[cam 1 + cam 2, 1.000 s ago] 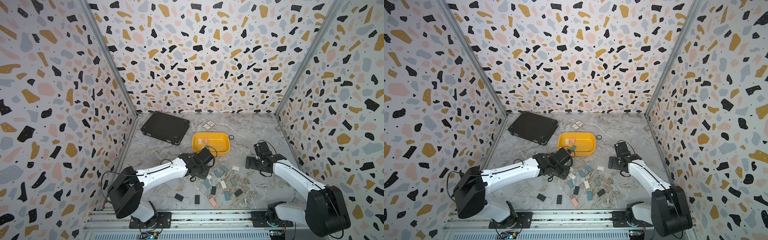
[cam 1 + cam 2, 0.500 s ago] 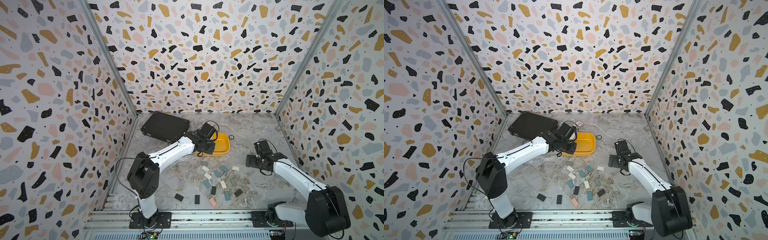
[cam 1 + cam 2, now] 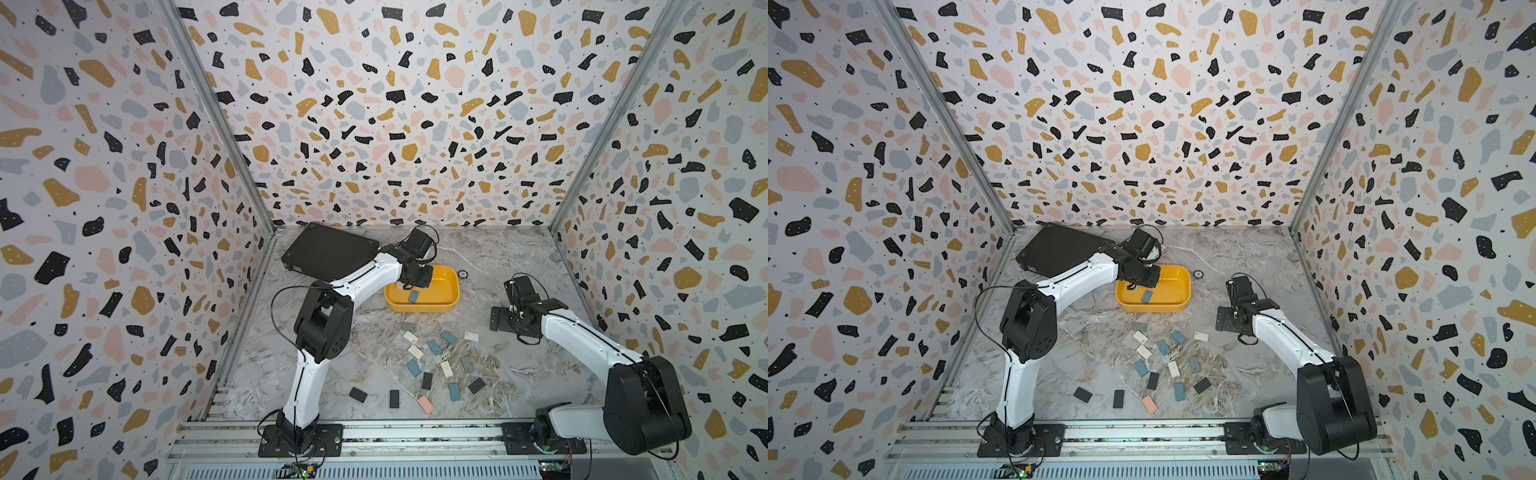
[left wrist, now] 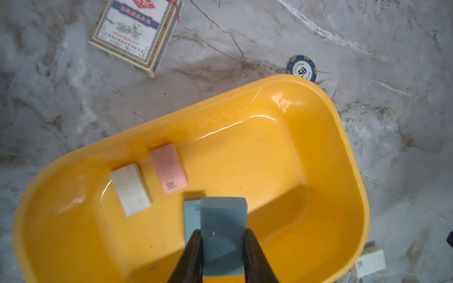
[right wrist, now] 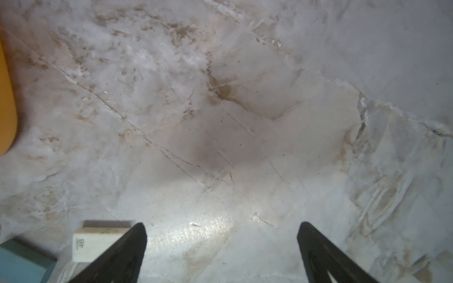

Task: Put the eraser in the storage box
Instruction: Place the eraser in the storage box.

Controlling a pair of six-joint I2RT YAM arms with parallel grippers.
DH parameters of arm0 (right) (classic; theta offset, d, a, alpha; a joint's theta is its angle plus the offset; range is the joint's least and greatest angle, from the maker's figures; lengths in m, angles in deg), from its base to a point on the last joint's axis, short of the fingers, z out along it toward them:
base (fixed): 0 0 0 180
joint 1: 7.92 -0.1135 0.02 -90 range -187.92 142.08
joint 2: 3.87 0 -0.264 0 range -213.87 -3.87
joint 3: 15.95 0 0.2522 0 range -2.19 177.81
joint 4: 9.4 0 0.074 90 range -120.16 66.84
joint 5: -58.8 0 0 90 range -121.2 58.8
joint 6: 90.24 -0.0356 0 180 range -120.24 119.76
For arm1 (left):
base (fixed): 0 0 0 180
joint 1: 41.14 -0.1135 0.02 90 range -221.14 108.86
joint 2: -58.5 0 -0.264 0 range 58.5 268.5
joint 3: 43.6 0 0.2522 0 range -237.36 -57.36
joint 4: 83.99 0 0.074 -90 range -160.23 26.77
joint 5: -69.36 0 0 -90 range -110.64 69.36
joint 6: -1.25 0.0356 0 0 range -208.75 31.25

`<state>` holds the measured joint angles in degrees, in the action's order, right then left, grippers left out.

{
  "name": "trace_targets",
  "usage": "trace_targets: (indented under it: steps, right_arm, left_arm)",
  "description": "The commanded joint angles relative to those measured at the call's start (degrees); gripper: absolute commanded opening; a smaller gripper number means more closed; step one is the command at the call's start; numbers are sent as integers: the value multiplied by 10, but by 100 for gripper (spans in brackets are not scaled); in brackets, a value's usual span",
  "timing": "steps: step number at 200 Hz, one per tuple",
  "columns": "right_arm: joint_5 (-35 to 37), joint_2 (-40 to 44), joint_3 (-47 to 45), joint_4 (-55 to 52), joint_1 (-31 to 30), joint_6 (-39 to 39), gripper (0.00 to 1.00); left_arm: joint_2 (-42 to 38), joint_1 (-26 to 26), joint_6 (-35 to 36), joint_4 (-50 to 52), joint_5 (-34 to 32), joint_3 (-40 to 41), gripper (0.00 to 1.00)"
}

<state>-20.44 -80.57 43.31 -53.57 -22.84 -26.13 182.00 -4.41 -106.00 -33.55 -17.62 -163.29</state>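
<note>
the table (image 3: 519, 257) is a grey veined marble sheet, creased in places. terrazzo-print walls (image 3: 374, 104) shut it in on three sides, and a metal rail (image 3: 415, 440) runs along the front.

the left gripper (image 4: 221, 232) is pinched tight on a blue-grey eraser (image 4: 223, 215), with its fingers (image 4: 192, 252) on the two long edges. the eraser's long axis runs straight out along the fingers, its free end past the tips and a broad face toward the wrist camera. it is held over the inside of the yellow box (image 4: 343, 127).

a pale blue eraser (image 4: 191, 215) lies on the box floor under it. just ahead of the tips lie a pink eraser (image 4: 169, 169) and a white eraser (image 4: 131, 190), side by side. beyond the far rim sit a card pack (image 4: 134, 31) and a chip (image 4: 302, 68).

the right gripper (image 5: 222, 225) has its jaws spread wide over bare marble, holding nothing. a 4b eraser (image 5: 98, 242) lies just outside one finger. loose erasers (image 3: 436, 361) lie scattered nearer the rail than either gripper.
</note>
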Motion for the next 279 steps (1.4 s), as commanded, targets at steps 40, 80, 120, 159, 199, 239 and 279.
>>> trace_targets:
  steps: [40, 80, 120, 159, 199, 239, 279]
  right_arm:
    - [9, -13, 22, -4, -2, 4, 99]
    - [6, -21, 22, -3, -2, 3, 99]
    - [5, -23, 20, -2, -2, 2, 99]
    - [5, -26, 19, -1, -2, 2, 99]
    - [3, -30, 19, 0, -2, 2, 99]
    - [2, -32, 19, 0, -2, 1, 99]
    - [1, -33, 18, 0, -3, 1, 99]
  left_arm:
    - [80, -9, 10, 23, 18, -104, 26]
    - [109, -11, 4, 18, 23, -115, 26]
    - [124, -15, -1, 13, 22, -120, 27]
    - [140, -16, -1, 15, 20, -130, 27]
    - [151, -21, -1, 15, 18, -132, 27]
    - [160, -22, -2, 16, 18, -133, 28]
    - [166, -23, -2, 17, 19, -136, 34]
